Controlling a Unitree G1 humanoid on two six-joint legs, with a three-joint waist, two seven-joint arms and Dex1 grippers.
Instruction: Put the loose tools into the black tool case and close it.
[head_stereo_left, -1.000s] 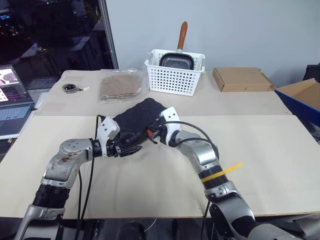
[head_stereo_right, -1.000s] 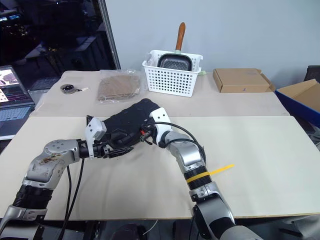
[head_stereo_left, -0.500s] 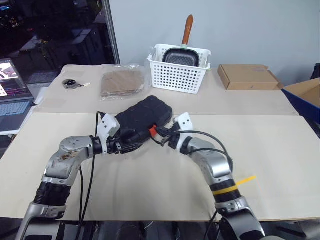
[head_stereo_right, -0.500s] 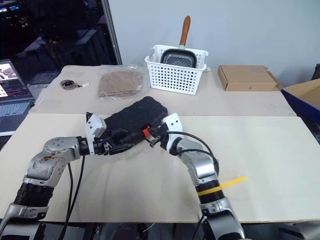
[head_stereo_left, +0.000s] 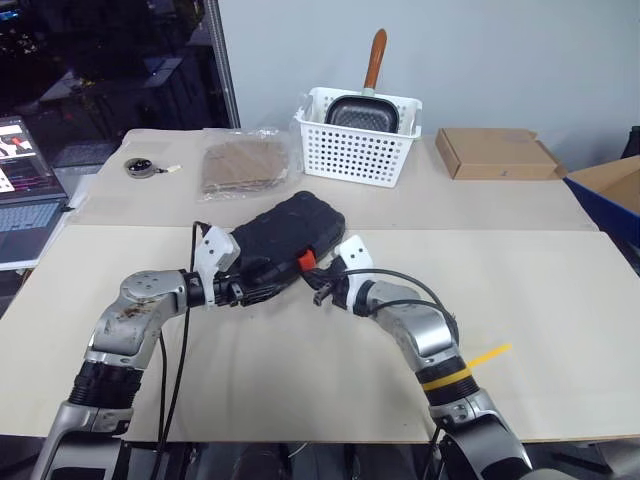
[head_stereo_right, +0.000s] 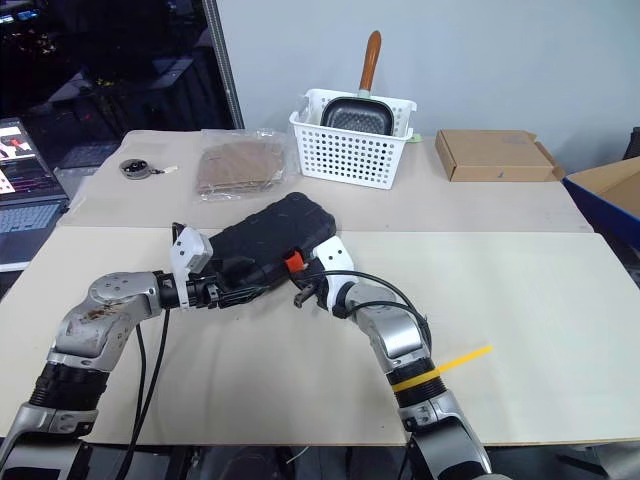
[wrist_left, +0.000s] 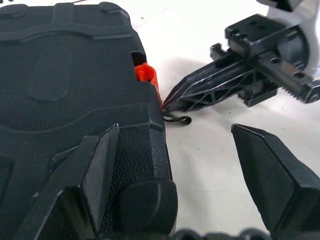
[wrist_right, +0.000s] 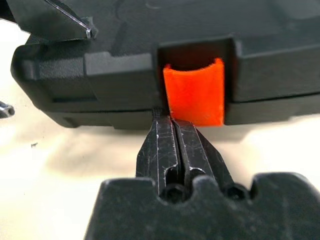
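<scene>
The black tool case (head_stereo_left: 285, 232) lay shut on the bench (head_stereo_left: 520, 300), in front of the white basket (head_stereo_left: 360, 140), with no loose tools to be seen around it. The left end effector (wrist_left: 172, 165) stood with its fingers spread wide over the case's near corner, one finger resting on the lid and the other off the case's edge, apparently steadying the case rather than gripping it.

The right end effector (wrist_right: 175, 137), its fingers pressed together, had its tips at the lower edge of the red-orange latch (wrist_right: 194, 92). Half a second earlier it sat just right of the latch; since then it had dropped slightly and drawn toward the robot, so the latch stood plainly exposed on the case's front edge. A second ago the right wrist was raised over the case and covered that spot.

Judging from this, the packing looked finished, and only pressing the latch home remained.
</scene>
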